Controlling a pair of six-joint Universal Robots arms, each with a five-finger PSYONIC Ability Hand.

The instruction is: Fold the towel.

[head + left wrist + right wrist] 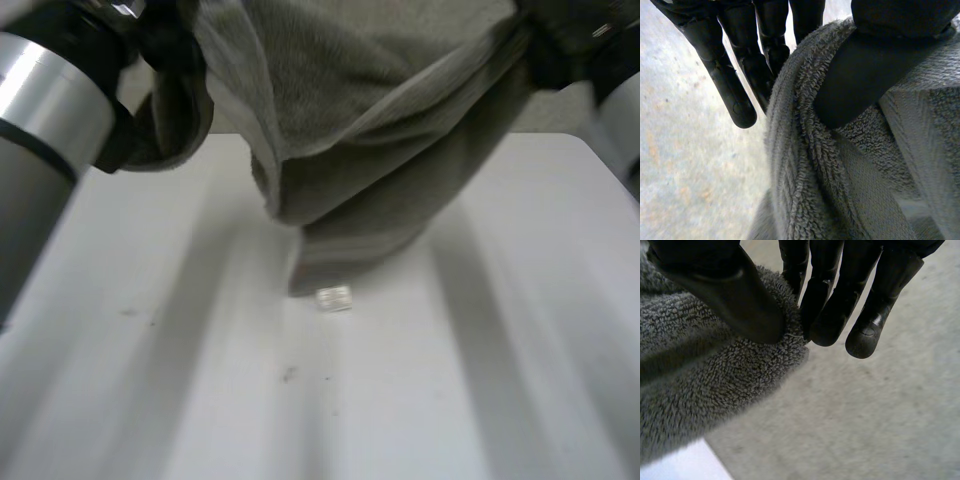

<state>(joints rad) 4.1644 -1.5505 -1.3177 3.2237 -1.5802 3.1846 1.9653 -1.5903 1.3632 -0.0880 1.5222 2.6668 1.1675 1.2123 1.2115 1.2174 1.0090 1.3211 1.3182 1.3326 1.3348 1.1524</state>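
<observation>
A grey terry towel (370, 110) hangs in the air above the white table (200, 380), held up at its two top ends and sagging in folds, its lowest part near the table. My left hand (165, 45) is at the towel's top left end; in the left wrist view its thumb (860, 75) presses the towel (805, 165) against the fingers (735, 95). My right hand (560, 45) is at the top right end; in the right wrist view the thumb (740, 305) and fingers (830, 320) pinch the towel's corner (715, 380).
A small white tag hangs from the towel's lower edge. The table's far edge (560, 135) runs behind the towel, with a pale floor beyond it. Both arms reach in high at the sides.
</observation>
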